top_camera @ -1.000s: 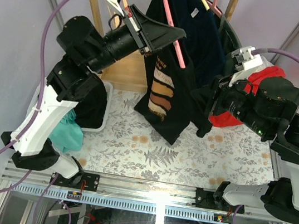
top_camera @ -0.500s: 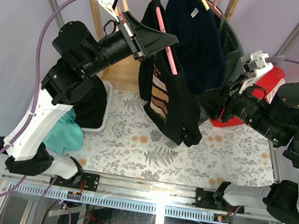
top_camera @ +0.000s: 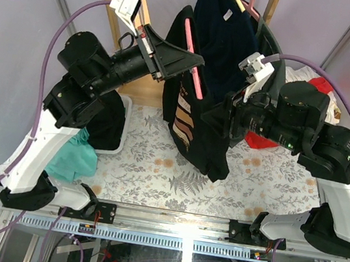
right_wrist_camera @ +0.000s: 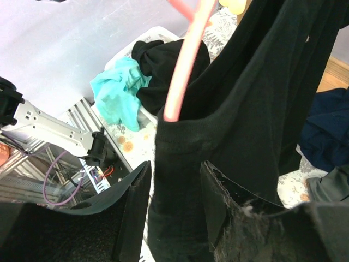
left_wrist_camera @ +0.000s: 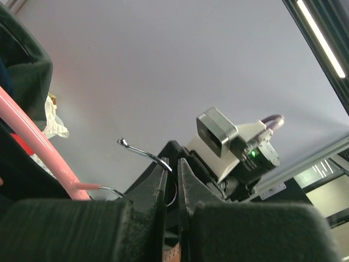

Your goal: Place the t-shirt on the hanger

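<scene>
— Where's the t-shirt [top_camera: 200, 141] sitting against the right gripper [right_wrist_camera: 174, 166]?
— Right in its mouth. The two fingers [right_wrist_camera: 136, 191] stand either side of a thick hemmed edge of the black cloth, just where the pink bar of the hanger [top_camera: 197, 85] slips in behind it. Pinching or only straddling, I can't tell.
— And the other arm?
— The left gripper [left_wrist_camera: 172, 164] is clenched on the hanger's thin metal hook [left_wrist_camera: 143, 153], holding it up over the far part of the table [top_camera: 273, 179], just in front of the navy t-shirt [top_camera: 231, 40]. The black shirt hangs draped from that hanger.
— Anything different from a second ago?
— Yes. The right arm was further out to the right, with the cloth spread wide. Now it has swung in against the shirt's right side, and the shirt hangs narrower.
— Which way does it run?
— Long axis downward, from the hanger toward the table; from overhead it slants from far left to near right. The tan print faces the near side. The pink bar slants the same way.
</scene>
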`<state>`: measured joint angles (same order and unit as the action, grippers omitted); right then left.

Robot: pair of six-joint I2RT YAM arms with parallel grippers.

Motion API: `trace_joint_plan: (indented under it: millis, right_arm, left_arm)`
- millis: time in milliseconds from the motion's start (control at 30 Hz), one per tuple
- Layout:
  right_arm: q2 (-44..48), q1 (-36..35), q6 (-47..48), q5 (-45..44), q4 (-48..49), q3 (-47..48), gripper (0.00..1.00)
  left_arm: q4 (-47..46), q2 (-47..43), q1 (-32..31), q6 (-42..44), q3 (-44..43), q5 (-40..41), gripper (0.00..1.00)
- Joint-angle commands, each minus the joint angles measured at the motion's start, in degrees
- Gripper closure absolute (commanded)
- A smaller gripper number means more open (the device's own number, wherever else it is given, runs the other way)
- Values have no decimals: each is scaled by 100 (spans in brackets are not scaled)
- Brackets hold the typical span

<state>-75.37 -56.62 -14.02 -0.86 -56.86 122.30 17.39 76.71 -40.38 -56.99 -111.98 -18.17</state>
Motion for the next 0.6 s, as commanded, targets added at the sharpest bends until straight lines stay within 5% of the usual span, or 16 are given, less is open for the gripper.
trace_joint_plan:
  millis: [0, 233, 400, 567]
  right_arm:
    - [229, 11, 12, 535, 423, 4, 53]
    - [450, 9, -148, 1267, 728, -383, 64]
    - [620, 8, -500, 2454, 1333, -938, 54]
    - [598, 47, -581, 2370, 1354, -991, 47]
  left_arm:
    - [-143, -546, 63, 398, 18, -473, 100]
    - [339, -800, 118, 520, -60, -995, 100]
    - [348, -828, 123, 492, -52, -1036, 100]
    - [125, -858, 113, 345, 68, -1222, 100]
